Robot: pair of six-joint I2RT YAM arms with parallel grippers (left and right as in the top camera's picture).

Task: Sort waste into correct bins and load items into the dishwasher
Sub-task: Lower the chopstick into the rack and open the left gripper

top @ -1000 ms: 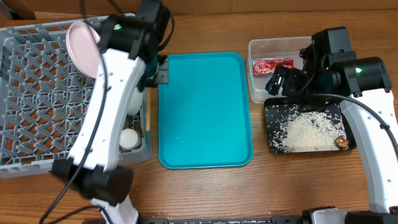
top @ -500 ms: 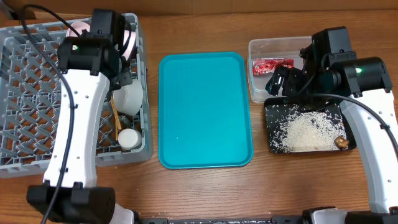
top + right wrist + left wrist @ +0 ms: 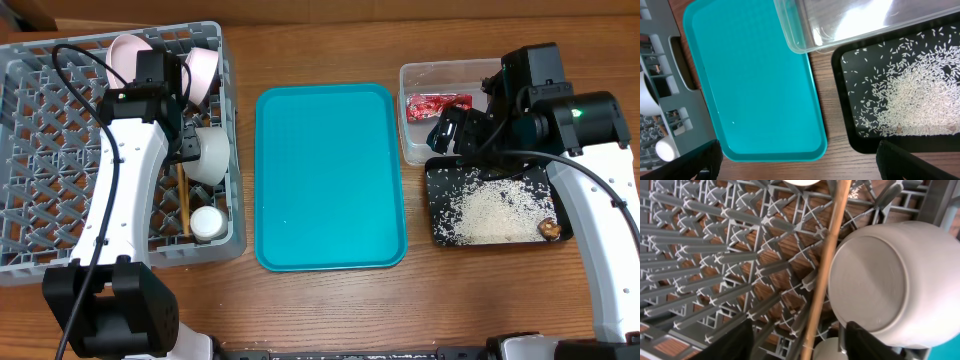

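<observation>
the left gripper (image 3: 799, 330) hangs low over the right side of the dish rack (image 3: 60, 150), jaws spread wide and holding nothing. a chopstick (image 3: 824, 265) lies on the grid floor straight under the gap. in the left wrist view its long axis runs away from the jaws, crosswise to the line they would close along, so a squeeze would catch it across its thin width. the bowl (image 3: 885, 280) lies on its side just beside the stick, on the right finger's side, and looks close enough to get in the way.

the big plate (image 3: 128, 58), the small plate (image 3: 202, 70) and the cup (image 3: 208, 222) sit in the rack too. the red wrapper (image 3: 438, 104) is in the clear tub (image 3: 412, 150), and the rice (image 3: 495, 208) and the brown lump (image 3: 548, 228) are in the black tray (image 3: 436, 200).

the right gripper (image 3: 798, 145) is open and empty, near the bins and well apart from the rack, so the left arm is the nearer one. the teal tray (image 3: 330, 175) holds nothing, so the sorting looks about finished.
</observation>
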